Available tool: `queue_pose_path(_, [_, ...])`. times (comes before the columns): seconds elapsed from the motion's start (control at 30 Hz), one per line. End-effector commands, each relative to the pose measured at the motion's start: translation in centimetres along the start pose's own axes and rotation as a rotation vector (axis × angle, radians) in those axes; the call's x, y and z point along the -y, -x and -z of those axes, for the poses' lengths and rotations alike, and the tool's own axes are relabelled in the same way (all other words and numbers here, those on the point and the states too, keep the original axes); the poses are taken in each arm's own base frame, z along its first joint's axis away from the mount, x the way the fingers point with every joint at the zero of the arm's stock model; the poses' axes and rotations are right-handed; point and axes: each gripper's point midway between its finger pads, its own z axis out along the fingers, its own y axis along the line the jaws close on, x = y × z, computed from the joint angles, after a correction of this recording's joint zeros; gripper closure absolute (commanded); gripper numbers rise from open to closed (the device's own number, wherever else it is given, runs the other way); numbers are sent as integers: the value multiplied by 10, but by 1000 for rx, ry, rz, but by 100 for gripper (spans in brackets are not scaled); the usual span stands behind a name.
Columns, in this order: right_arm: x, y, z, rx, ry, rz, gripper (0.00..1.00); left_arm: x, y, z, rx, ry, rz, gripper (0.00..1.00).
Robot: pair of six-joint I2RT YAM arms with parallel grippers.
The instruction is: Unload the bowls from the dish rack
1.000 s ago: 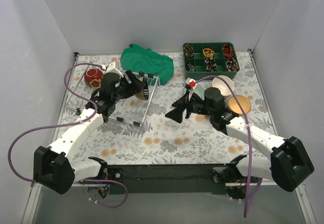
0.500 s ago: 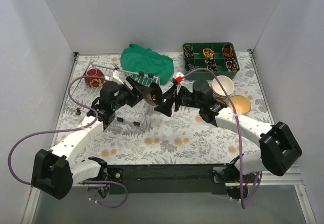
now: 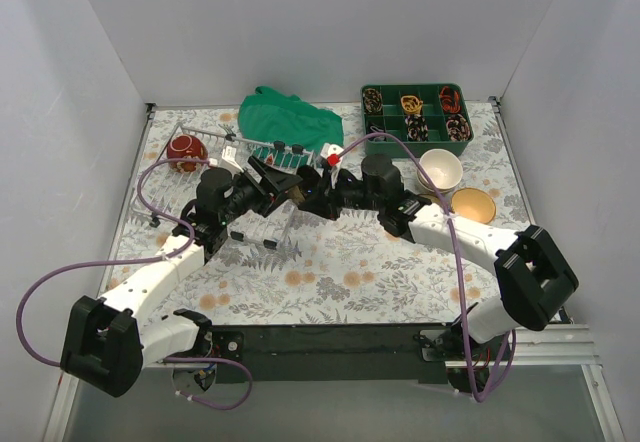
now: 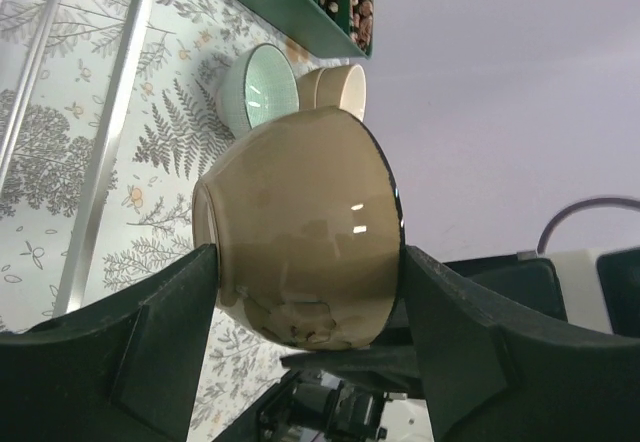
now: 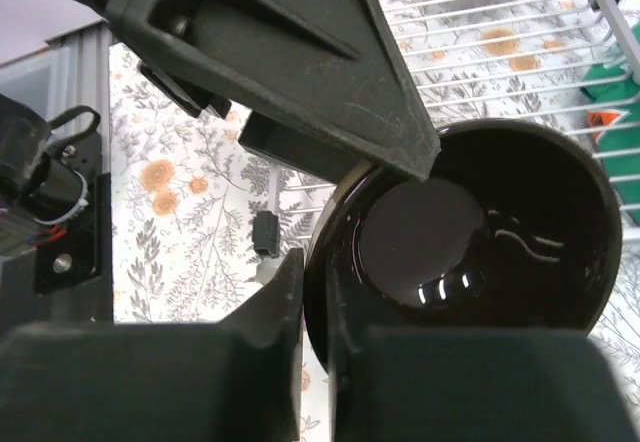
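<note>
A bowl (image 4: pixel 300 212), tan outside and glossy dark inside (image 5: pixel 500 222), hangs sideways above the right edge of the dish rack (image 3: pixel 262 227). My left gripper (image 4: pixel 305 262) is shut on it, one finger on its foot and one across its mouth. My right gripper (image 5: pixel 315 292) meets it from the right and is shut on its rim, one finger inside and one outside. In the top view the two grippers (image 3: pixel 283 187) (image 3: pixel 320 194) touch at this bowl (image 3: pixel 298 190). A red bowl (image 3: pixel 186 150) sits at the rack's far left end. Right of the rack rest a pale green bowl (image 4: pixel 265 82), a beige bowl (image 3: pixel 441 169) and a tan bowl (image 3: pixel 473 205).
A green cloth (image 3: pixel 290 117) lies behind the rack. A green compartment tray (image 3: pixel 415 112) of small items stands at the back right. White walls close in the floral table on three sides.
My right arm swung left from the set-down bowls to the bowl in my left gripper and closed on its rim. The left gripper carried the bowl a little to the right.
</note>
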Motion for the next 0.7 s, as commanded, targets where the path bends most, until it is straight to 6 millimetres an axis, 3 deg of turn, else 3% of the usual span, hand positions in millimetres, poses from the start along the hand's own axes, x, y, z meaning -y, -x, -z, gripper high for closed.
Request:
queue_pose_path(0.0, [-2, 24, 0, 25, -3, 59, 98, 40, 7, 15, 31, -147, -44, 90])
queue_pose_path(0.07, [-2, 22, 3, 6, -15, 53, 99, 39, 6, 16, 29, -150, -71, 82])
queue_pose_path(0.1, [-2, 20, 4, -7, -22, 51, 99, 37, 5, 16, 28, -145, -82, 71])
queue_pose_path(0.23, [1, 14, 14, -44, -71, 42, 99, 36, 11, 20, 63, -127, -175, 46])
queue_pose_path(0.3, [3, 5, 21, -86, -101, 30, 99, 33, 18, 23, 96, -95, -259, 32])
queue_pose_path(0.33, [7, 8, 26, -89, -142, 30, 99, 32, 21, 24, 110, -80, -297, 19])
queue_pose_path(0.37, [10, 6, 31, -103, -165, 59, 99, 44, 29, 30, 142, -89, -341, 13])
queue_pose_path(0.4, [12, -4, 37, -153, -193, 43, 99, 35, 37, 32, 175, -32, -423, 8])
queue_pose_path(0.43, [19, 1, 44, -159, -252, 55, 99, 35, 43, 36, 198, -11, -462, 2])
queue_pose_path(0.47, [23, -3, 51, -194, -288, 51, 99, 38, 49, 44, 234, 1, -513, 2])
queue_pose_path(0.67, [61, -30, 113, -391, -614, 38, 99, 12, 92, 81, 446, 221, -789, 2])
